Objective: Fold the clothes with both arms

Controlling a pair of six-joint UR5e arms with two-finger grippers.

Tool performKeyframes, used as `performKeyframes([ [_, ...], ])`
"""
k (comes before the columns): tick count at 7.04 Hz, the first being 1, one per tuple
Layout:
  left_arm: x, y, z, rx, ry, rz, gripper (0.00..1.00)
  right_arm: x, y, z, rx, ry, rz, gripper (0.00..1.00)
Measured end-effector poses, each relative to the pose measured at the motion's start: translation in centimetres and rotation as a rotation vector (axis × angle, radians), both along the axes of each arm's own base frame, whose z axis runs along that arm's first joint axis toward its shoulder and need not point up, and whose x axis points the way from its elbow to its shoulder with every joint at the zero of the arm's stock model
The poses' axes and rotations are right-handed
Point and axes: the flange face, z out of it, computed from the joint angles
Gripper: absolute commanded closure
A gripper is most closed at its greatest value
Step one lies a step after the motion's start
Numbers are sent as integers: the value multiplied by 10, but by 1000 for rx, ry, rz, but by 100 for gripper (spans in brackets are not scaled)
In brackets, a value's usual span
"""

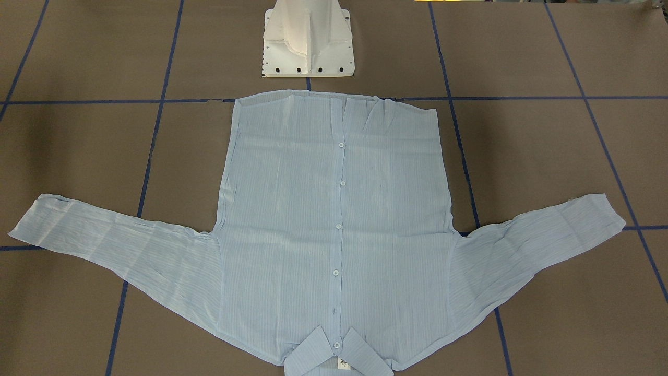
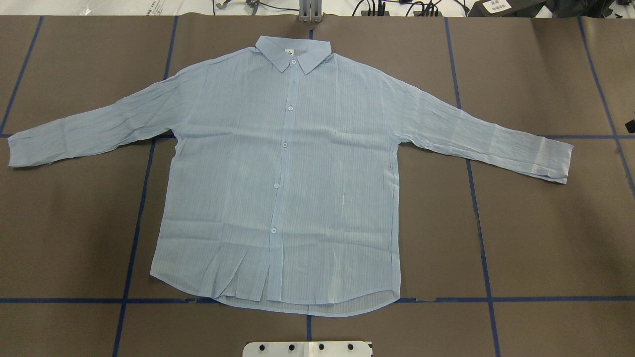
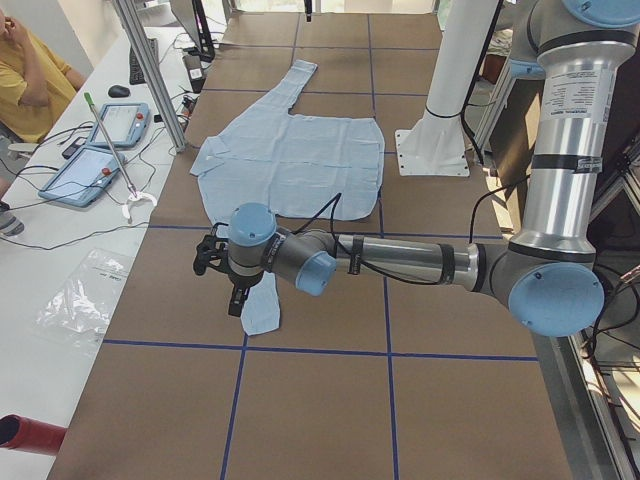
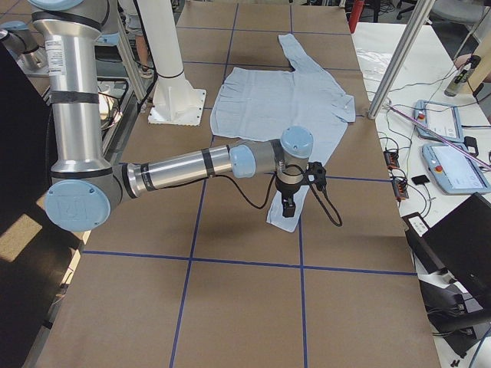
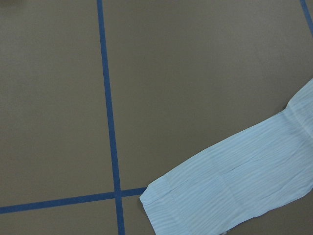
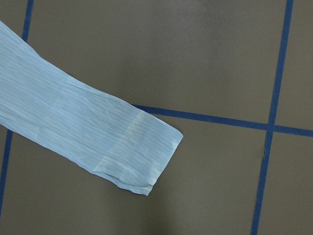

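Shirt [image 2: 297, 173] flat, front up.
We cannot read its label [image 1: 344, 364], but the left gripper [image 3: 236, 300] and right gripper [image 4: 288, 208] are both open and holding nothing.

A brown table [image 2: 545, 223] gridded with blue tape [image 2: 477, 223] lay beneath the left gripper [image 3: 237, 300]. Beyond it ran a white bench [image 3: 30, 350] bearing two tablets [image 3: 85, 175] and cables.

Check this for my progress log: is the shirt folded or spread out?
Spread out. The shirt lies flat, front up and buttoned, with its left-side sleeve and right-side sleeve stretched outward; nothing is doubled over.
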Motion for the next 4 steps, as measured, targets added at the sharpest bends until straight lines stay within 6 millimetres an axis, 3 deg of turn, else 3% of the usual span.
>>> performKeyframes([
  [2,-10,29,-9,4,-3,-14,0,3,-3,2,-9,1,11,0],
  [4,-10,43,-14,9,-3,-13,0,3,-4,18,-29,11,13,0],
])
